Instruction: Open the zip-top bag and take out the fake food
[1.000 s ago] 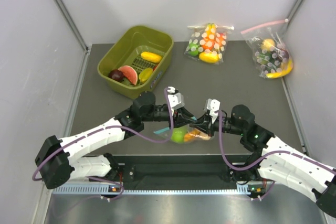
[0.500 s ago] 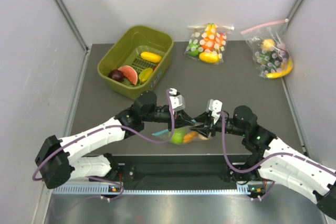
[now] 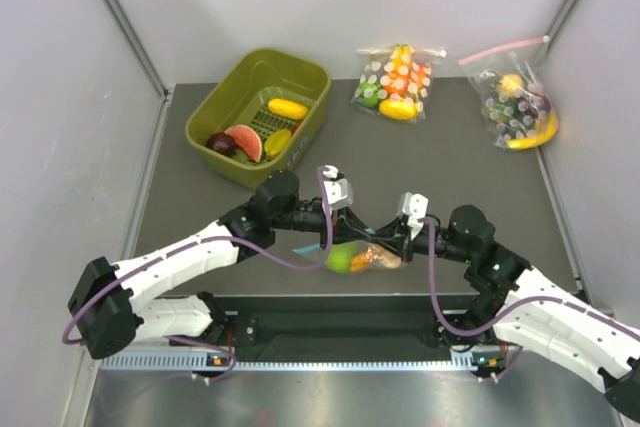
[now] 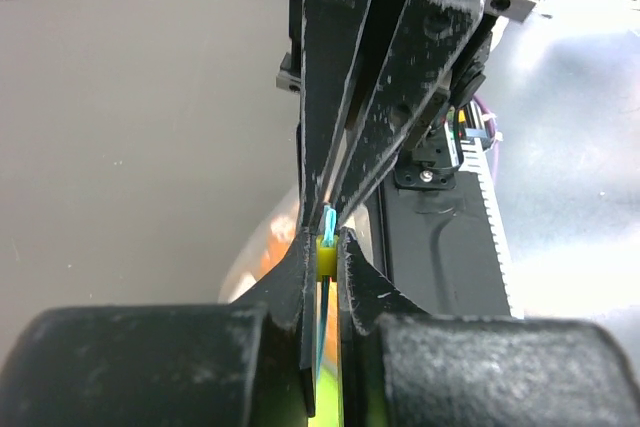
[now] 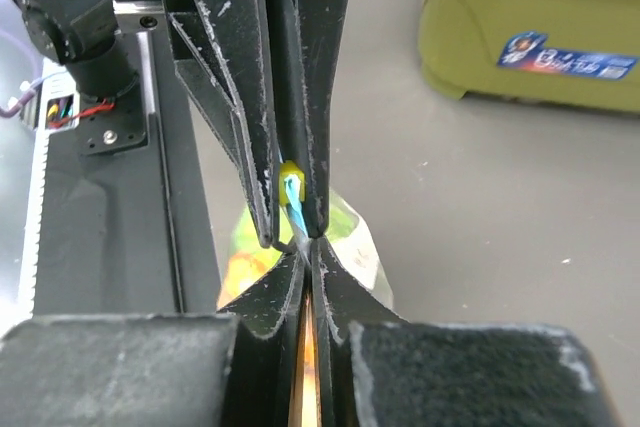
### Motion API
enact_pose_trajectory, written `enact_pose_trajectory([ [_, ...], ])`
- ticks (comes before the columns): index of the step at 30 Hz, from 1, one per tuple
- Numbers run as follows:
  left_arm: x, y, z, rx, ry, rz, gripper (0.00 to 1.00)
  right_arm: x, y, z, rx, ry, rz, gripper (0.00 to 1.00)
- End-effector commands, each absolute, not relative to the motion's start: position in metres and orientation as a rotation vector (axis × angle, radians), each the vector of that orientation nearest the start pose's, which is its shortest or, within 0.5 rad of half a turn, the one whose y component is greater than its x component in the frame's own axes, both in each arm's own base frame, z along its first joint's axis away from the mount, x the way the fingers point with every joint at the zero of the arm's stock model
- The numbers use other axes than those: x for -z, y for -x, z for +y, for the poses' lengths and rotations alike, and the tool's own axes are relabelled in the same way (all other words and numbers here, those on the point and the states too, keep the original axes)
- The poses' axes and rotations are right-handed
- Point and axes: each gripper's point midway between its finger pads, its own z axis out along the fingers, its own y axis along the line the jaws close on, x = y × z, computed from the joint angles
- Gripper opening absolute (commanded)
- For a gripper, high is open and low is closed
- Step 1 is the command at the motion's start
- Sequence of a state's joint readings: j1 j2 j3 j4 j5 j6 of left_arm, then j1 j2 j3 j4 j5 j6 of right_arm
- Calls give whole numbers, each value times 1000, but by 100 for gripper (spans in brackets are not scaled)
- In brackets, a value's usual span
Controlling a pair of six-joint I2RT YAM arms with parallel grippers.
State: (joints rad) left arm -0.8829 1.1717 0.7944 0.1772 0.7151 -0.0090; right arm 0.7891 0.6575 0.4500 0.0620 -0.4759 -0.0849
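The zip-top bag (image 3: 355, 257) hangs just above the table's near edge, pinched at its top between both grippers. Inside it is the fake food: a round green fruit (image 3: 339, 261) and orange pieces (image 3: 378, 260). My left gripper (image 4: 322, 245) is shut on the light-blue zip strip (image 4: 328, 219), with a small yellow slider (image 4: 325, 259) between its fingers. My right gripper (image 5: 309, 247) faces it tip to tip and is shut on the same top edge of the bag (image 5: 362, 247). In the top view the left gripper (image 3: 357, 230) and the right gripper (image 3: 376, 239) meet over the bag.
An olive-green bin (image 3: 304, 84) with yellow, red and purple toy pieces stands at the back left. Two white-dotted bags (image 3: 394, 81) (image 3: 516, 99) lie at the back and back right. Grey walls close both sides. The black base rail (image 3: 330, 327) runs just below the hanging bag.
The left jaws have closed on the bag's top. The right gripper has shifted slightly right and toward the near edge, still at the bag's mouth. The bag hangs in nearly the same spot.
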Motion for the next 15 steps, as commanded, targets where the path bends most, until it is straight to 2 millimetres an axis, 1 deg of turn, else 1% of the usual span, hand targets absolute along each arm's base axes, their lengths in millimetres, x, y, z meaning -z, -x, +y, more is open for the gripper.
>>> enact_pose_trajectory([
  [1, -249, -135, -350, 1278, -1292, 1414, 0, -242, -158, 247, -841, 970, 1316, 0],
  [2, -245, -136, -349, 1260, -1305, 1414, 0, -248, -158, 244, -832, 954, 1296, 0],
  [3, -244, -137, -348, 1255, -1304, 1419, 0, -246, -159, 241, -821, 946, 1305, 0],
  [4, -244, -136, -348, 1255, -1306, 1424, 0, -249, -158, 240, -820, 942, 1298, 0],
  [12, -232, -140, -343, 1245, -1290, 1470, 0, -250, -158, 239, -816, 934, 1294, 0],
  [15, -233, -138, -345, 1264, -1294, 1457, 0, -247, -156, 241, -828, 953, 1311, 1],
])
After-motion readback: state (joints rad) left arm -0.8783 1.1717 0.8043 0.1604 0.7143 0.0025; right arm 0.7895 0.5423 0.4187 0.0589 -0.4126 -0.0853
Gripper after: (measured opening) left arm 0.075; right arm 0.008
